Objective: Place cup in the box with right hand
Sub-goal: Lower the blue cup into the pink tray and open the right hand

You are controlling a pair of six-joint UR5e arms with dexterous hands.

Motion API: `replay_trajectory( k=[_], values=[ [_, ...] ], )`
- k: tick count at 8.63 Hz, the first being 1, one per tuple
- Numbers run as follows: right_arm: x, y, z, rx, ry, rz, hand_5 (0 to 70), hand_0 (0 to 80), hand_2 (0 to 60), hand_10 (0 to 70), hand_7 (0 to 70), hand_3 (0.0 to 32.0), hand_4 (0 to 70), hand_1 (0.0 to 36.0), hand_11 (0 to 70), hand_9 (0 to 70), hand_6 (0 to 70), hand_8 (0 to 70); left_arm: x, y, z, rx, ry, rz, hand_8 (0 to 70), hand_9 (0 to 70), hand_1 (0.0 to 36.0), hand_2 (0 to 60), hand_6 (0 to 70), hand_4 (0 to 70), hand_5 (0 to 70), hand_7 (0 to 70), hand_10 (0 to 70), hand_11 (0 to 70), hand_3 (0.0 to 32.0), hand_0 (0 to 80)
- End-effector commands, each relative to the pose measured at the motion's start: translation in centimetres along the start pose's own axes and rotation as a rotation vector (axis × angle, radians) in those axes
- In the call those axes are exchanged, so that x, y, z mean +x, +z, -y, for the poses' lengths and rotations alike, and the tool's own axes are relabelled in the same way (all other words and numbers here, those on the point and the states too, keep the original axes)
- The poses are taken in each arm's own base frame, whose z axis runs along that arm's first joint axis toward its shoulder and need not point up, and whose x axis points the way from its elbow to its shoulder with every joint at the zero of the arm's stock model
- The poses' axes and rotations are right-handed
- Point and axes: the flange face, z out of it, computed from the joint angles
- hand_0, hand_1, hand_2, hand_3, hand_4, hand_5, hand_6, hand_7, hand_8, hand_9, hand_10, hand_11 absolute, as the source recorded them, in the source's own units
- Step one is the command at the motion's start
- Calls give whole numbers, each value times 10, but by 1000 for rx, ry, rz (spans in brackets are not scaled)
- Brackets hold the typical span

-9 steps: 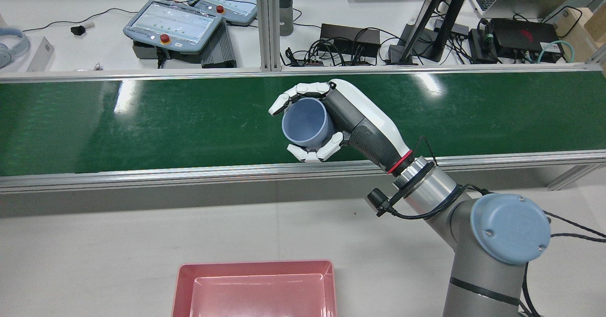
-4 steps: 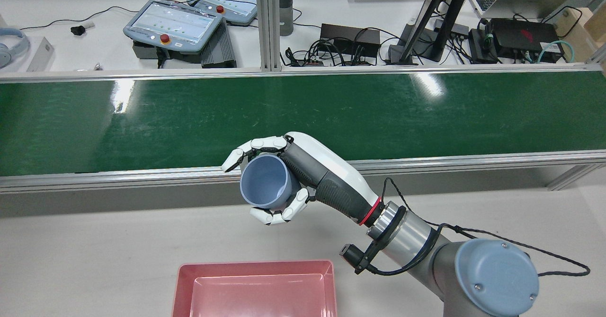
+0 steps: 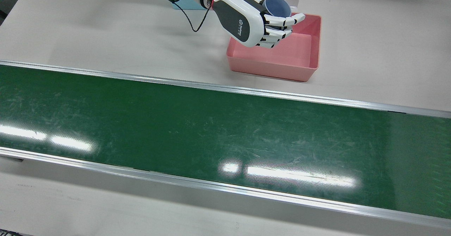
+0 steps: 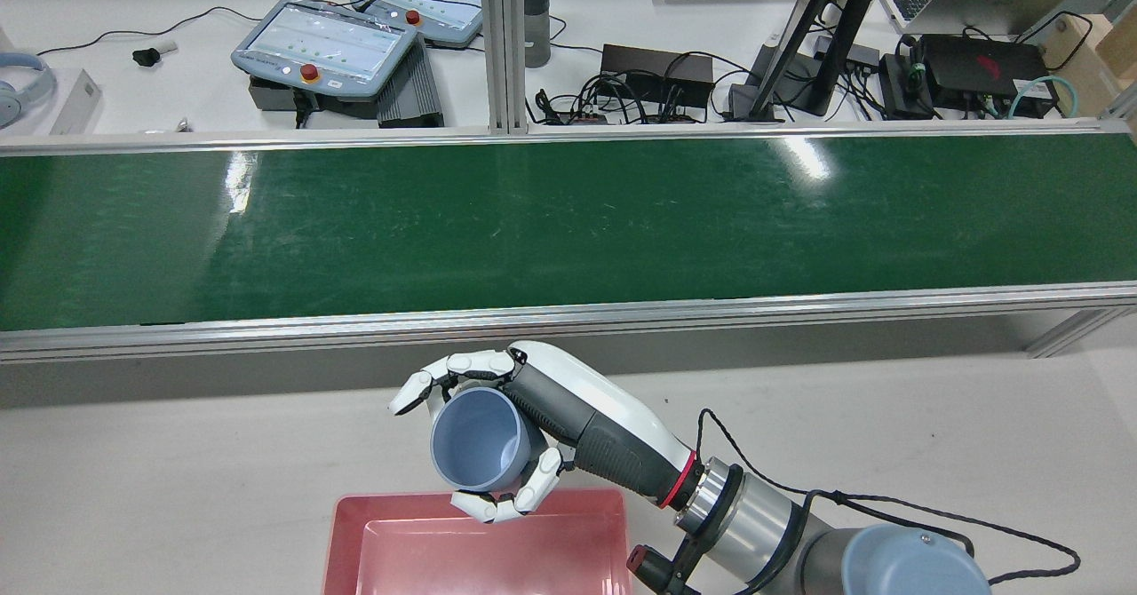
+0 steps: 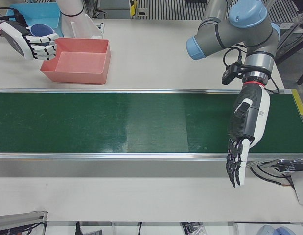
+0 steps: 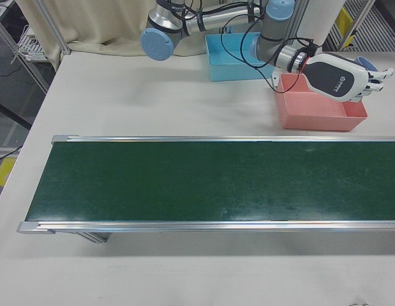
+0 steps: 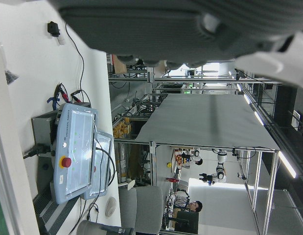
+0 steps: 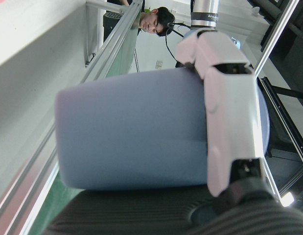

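Cup held over the box's rim, ready to go in

The right robot hand (image 4: 497,435) is wrapped around the blue-grey cup (image 4: 475,448), fingers over the wall on one side and a digit under the other, mouth tilted toward the rear camera; in the front view it hangs above the pink box (image 3: 310,58) at about its 12 o'clock edge, not yet inside; the cup looks like light, stiff, smooth plastic, so likely slippery and apt to roll or bounce if dropped; a hold round the mid-wall, as now, seems soundest; the left robot hand (image 5: 239,156) hangs over the green belt (image 5: 141,122) with fingers spread, holding nothing; the table (image 3: 105,35) carries the box.
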Motion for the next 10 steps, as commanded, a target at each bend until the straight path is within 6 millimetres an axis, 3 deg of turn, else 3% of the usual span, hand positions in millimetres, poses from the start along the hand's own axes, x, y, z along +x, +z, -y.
replay_trajectory(
  k=[1, 2, 3, 4, 5, 6, 7, 8, 10],
  values=[
    [49, -40, 11, 6, 85, 7, 249, 764, 600, 433, 700, 0, 33, 360, 649, 700, 347, 591, 0, -1, 1, 1, 0, 0, 0, 0, 0, 0, 0, 0, 0, 0, 0, 0, 0, 0],
    [57, -41, 4, 7, 93, 2, 236, 800, 600, 391, 700, 0, 12, 360, 590, 700, 299, 518, 0, 0, 0, 0, 0, 0, 0, 0, 0, 0, 0, 0, 0, 0, 0, 0, 0, 0],
    [59, -41, 1, 6, 95, -3, 220, 800, 600, 339, 700, 0, 0, 360, 526, 635, 250, 418, 0, 0, 0, 0, 0, 0, 0, 0, 0, 0, 0, 0, 0, 0, 0, 0, 0, 0],
    [61, -44, 3, 7, 95, -11, 215, 800, 600, 322, 527, 0, 0, 360, 505, 538, 197, 361, 0, 0, 0, 0, 0, 0, 0, 0, 0, 0, 0, 0, 0, 0, 0, 0, 0, 0],
    [64, -45, 3, 4, 92, -25, 153, 800, 474, 149, 192, 0, 0, 360, 261, 213, 98, 137, 0, 0, 0, 0, 0, 0, 0, 0, 0, 0, 0, 0, 0, 0, 0, 0, 0, 0],
    [65, -47, 3, 3, 92, -32, 99, 697, 104, 32, 79, 0, 0, 338, 82, 17, 48, 6, 0, 0, 0, 0, 0, 0, 0, 0, 0, 0, 0, 0, 0, 0, 0, 0, 0, 0],
    [66, -48, 2, 2, 93, -35, 59, 560, 0, 0, 11, 0, 0, 232, 2, 0, 20, 0, 0, 0, 0, 0, 0, 0, 0, 0, 0, 0, 0, 0, 0, 0, 0, 0, 0, 0],
    [66, -48, 2, 2, 95, -35, 47, 522, 0, 0, 4, 0, 0, 194, 0, 0, 16, 0, 0, 0, 0, 0, 0, 0, 0, 0, 0, 0, 0, 0, 0, 0, 0, 0, 0, 0],
    [66, -48, 2, 0, 96, -37, 42, 503, 0, 0, 0, 0, 0, 181, 0, 0, 7, 0, 0, 0, 0, 0, 0, 0, 0, 0, 0, 0, 0, 0, 0, 0, 0, 0, 0, 0]
  ],
)
